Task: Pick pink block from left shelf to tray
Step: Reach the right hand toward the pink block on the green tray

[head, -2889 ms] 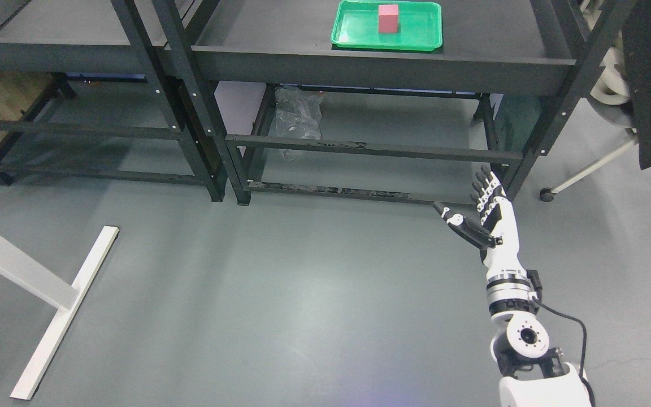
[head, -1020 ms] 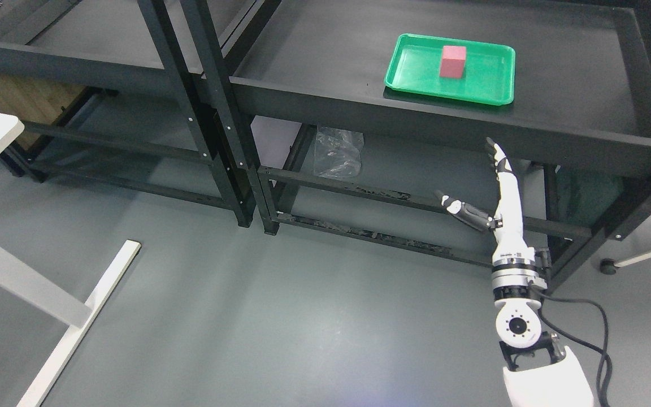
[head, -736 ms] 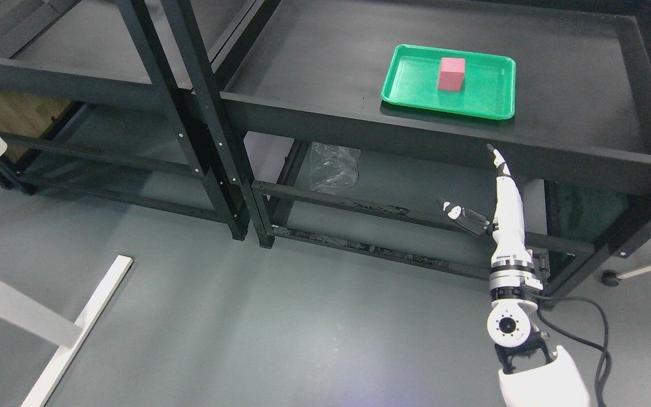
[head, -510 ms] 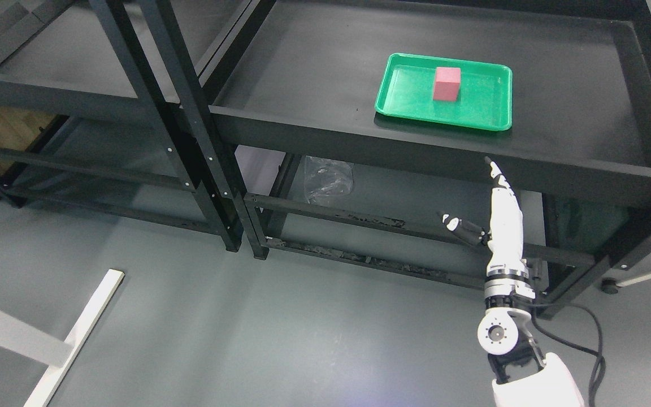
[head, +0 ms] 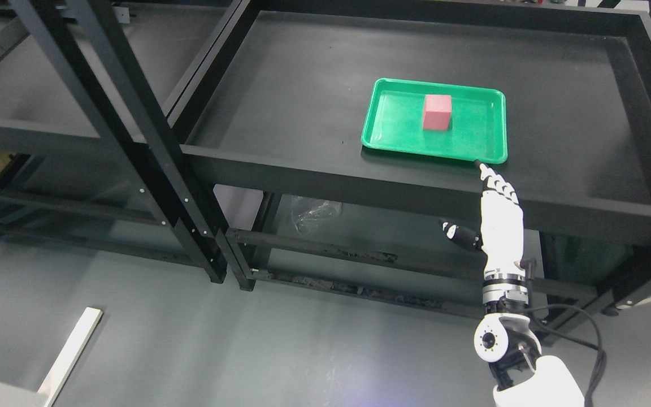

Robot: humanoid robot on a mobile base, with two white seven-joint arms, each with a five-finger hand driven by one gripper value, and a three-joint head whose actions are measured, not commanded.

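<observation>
One hand only is seen, the right hand [head: 498, 206], raised with its fingers [head: 492, 181] stretched out straight and close together, the thumb [head: 460, 234] splayed to the side; nothing is held. Just beyond the fingertips the near right corner of the green tray [head: 385, 121] is found, the tips appearing in line with its rim, though contact cannot be judged from this angle. Farther beyond, in the middle of the tray and well apart from the fingers, the pink block [head: 437, 112] is seen standing upright, already inside the tray and not on the left-hand shelf unit. Both are carried by the black shelf [head: 303, 102], whose front lip is crossed by the hand.

The block is judged to be light, rigid and matt, probably foam or painted wood, so little squeeze should be needed and slipping is thought unlikely. Were it to be grasped, two opposite flat side faces would best be taken, thumb against fingers, from above.
</observation>
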